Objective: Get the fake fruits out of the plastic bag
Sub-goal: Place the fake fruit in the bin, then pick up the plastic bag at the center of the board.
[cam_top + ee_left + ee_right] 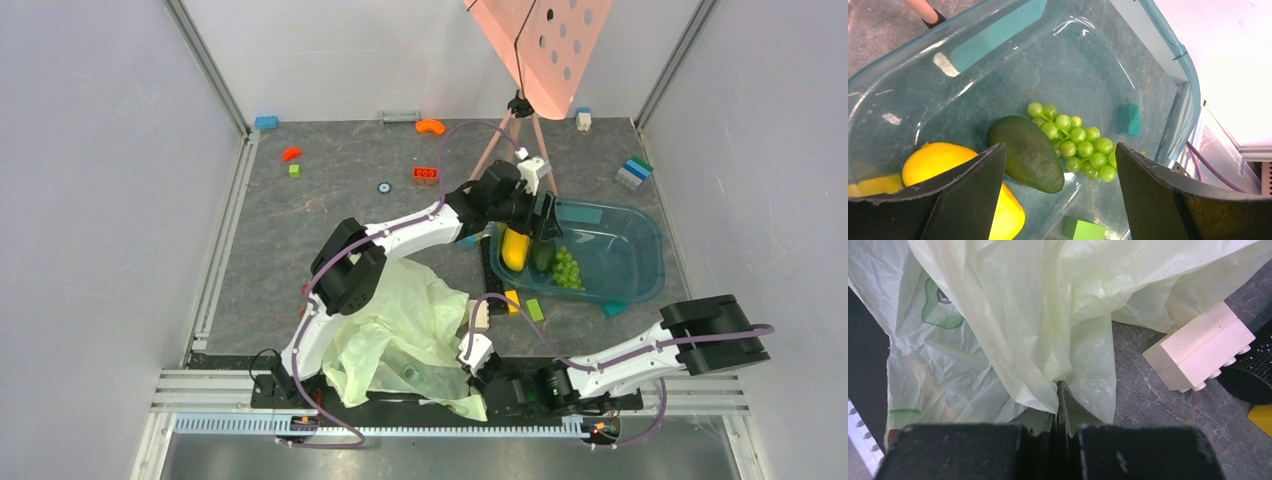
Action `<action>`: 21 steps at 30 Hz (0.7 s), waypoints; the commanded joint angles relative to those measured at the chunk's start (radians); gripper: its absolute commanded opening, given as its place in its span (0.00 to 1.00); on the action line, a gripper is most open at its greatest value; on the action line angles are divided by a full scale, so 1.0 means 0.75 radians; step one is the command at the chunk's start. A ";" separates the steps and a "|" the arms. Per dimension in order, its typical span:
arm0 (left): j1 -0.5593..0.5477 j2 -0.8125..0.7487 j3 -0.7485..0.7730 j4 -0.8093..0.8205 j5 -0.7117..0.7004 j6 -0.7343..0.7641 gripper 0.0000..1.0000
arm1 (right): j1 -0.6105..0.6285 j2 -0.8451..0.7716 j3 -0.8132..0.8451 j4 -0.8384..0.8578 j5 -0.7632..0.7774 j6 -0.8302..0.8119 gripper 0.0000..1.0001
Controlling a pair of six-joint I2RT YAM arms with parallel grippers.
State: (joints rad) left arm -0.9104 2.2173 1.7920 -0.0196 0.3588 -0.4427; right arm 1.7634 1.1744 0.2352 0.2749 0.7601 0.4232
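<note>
Records left gripper over tray, jaws spread above yellow fruit, avocado, grapes. Records right gripper, jaws pinching bag fold.

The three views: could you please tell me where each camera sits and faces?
Top external: above and behind the robot, looking down on the table; both arms show.
Left wrist: mounted there, looking into the teal tray at the fake fruits; open left pincer shows.
Right wrist: mounted there, facing the plastic bag; right pincer shut on it.
Shared: top and left wrist show the tray.
</note>
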 commanded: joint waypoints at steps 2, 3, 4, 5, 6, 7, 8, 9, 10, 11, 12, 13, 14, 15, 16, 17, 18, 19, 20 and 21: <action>0.011 -0.129 0.091 -0.176 -0.114 0.097 0.86 | 0.009 -0.065 -0.010 0.025 0.076 0.021 0.02; 0.015 -0.167 0.068 -0.201 -0.155 0.115 0.87 | 0.009 -0.075 -0.011 0.023 0.082 0.021 0.02; 0.021 -0.223 0.033 -0.220 -0.205 0.132 0.87 | 0.009 -0.085 -0.009 0.022 0.087 0.015 0.02; 0.028 -0.280 -0.010 -0.231 -0.245 0.144 0.87 | 0.010 -0.096 -0.005 0.020 0.092 0.007 0.02; 0.038 -0.331 -0.047 -0.244 -0.302 0.148 0.88 | 0.009 -0.104 0.001 0.018 0.095 0.000 0.02; 0.050 -0.393 -0.094 -0.257 -0.347 0.149 0.90 | 0.010 -0.112 0.008 0.013 0.101 -0.009 0.02; 0.068 -0.459 -0.136 -0.269 -0.392 0.147 0.91 | 0.008 -0.118 0.019 0.005 0.108 -0.019 0.02; 0.087 -0.518 -0.192 -0.272 -0.436 0.145 0.93 | 0.009 -0.119 0.031 -0.006 0.116 -0.028 0.03; 0.103 -0.596 -0.247 -0.274 -0.466 0.138 0.95 | 0.009 -0.126 0.042 -0.015 0.121 -0.039 0.02; 0.126 -0.653 -0.298 -0.274 -0.490 0.132 0.97 | 0.011 -0.131 0.053 -0.020 0.127 -0.053 0.02; 0.143 -0.730 -0.353 -0.274 -0.518 0.126 0.99 | 0.010 -0.134 0.068 -0.021 0.134 -0.070 0.03; 0.169 -0.791 -0.396 -0.274 -0.527 0.119 1.00 | 0.009 -0.138 0.080 -0.020 0.138 -0.084 0.03; 0.189 -0.864 -0.447 -0.276 -0.532 0.116 1.00 | 0.009 -0.140 0.097 -0.019 0.140 -0.110 0.03; 0.211 -0.935 -0.483 -0.283 -0.543 0.110 1.00 | 0.009 -0.143 0.114 -0.021 0.145 -0.137 0.03; 0.229 -0.995 -0.525 -0.298 -0.561 0.108 1.00 | 0.009 -0.145 0.139 -0.023 0.154 -0.165 0.03; 0.241 -1.063 -0.562 -0.316 -0.584 0.111 1.00 | 0.009 -0.147 0.172 -0.033 0.168 -0.200 0.04; 0.253 -1.119 -0.596 -0.343 -0.621 0.117 1.00 | 0.009 -0.151 0.205 -0.046 0.192 -0.232 0.04; 0.259 -1.187 -0.632 -0.373 -0.658 0.121 1.00 | 0.006 -0.153 0.252 -0.062 0.220 -0.271 0.04; 0.267 -1.243 -0.661 -0.399 -0.705 0.124 1.00 | -0.001 -0.157 0.290 -0.069 0.248 -0.323 0.04; 0.274 -1.313 -0.696 -0.434 -0.740 0.126 1.00 | -0.016 -0.161 0.337 -0.076 0.260 -0.369 0.03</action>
State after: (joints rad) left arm -0.7116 1.3804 1.3540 -0.2523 -0.0647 -0.3897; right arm 1.7634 1.0851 0.3523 0.2173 0.8551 0.2859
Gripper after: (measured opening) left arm 0.994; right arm 0.038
